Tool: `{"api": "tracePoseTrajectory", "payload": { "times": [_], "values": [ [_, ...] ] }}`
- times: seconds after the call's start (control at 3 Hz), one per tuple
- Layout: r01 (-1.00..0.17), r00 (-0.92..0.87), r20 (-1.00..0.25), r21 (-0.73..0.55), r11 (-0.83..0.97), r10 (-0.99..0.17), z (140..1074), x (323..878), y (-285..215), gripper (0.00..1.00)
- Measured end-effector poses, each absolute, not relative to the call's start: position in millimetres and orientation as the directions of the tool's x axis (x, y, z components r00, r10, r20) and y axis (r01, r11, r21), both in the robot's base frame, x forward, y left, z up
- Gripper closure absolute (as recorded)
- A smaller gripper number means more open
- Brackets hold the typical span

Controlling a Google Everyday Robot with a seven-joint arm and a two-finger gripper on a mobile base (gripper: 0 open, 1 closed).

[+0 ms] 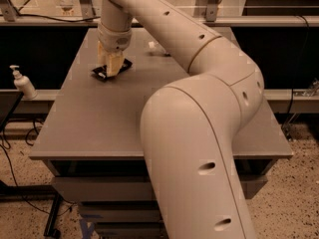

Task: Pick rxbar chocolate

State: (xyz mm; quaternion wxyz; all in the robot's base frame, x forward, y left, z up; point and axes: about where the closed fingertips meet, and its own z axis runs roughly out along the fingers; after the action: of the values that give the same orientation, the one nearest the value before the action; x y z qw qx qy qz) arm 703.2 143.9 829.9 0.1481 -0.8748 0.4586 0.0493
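Note:
The rxbar chocolate is a small flat black bar lying on the grey table at its far left. My gripper hangs from the pale arm and points straight down. It sits right on the middle of the bar and covers it. Only the bar's two ends show on either side of the gripper. The bar lies flat on the table top.
A small white object lies on the table's far side, right of the gripper. A white pump bottle stands on a ledge left of the table. My own arm's large links cover the table's right half. The floor is speckled.

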Motion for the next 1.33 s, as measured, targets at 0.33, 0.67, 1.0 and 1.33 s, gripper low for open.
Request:
{"api": "tracePoseTrajectory", "payload": {
  "times": [0.33,0.67,1.0,1.33],
  "values": [
    [-0.816,0.572,-0.204,-0.233,-0.528,-0.794,843.2,705.2,134.7,1.0],
    [-0.813,0.571,-0.178,-0.261,-0.521,-0.802,864.0,706.3,122.7,1.0],
    [-0.818,0.561,-0.204,-0.286,-0.499,-0.803,884.7,701.4,113.2,1.0],
    [-0.83,0.547,-0.271,-0.297,-0.472,-0.792,893.9,696.1,112.3,1.0]
  ]
}}
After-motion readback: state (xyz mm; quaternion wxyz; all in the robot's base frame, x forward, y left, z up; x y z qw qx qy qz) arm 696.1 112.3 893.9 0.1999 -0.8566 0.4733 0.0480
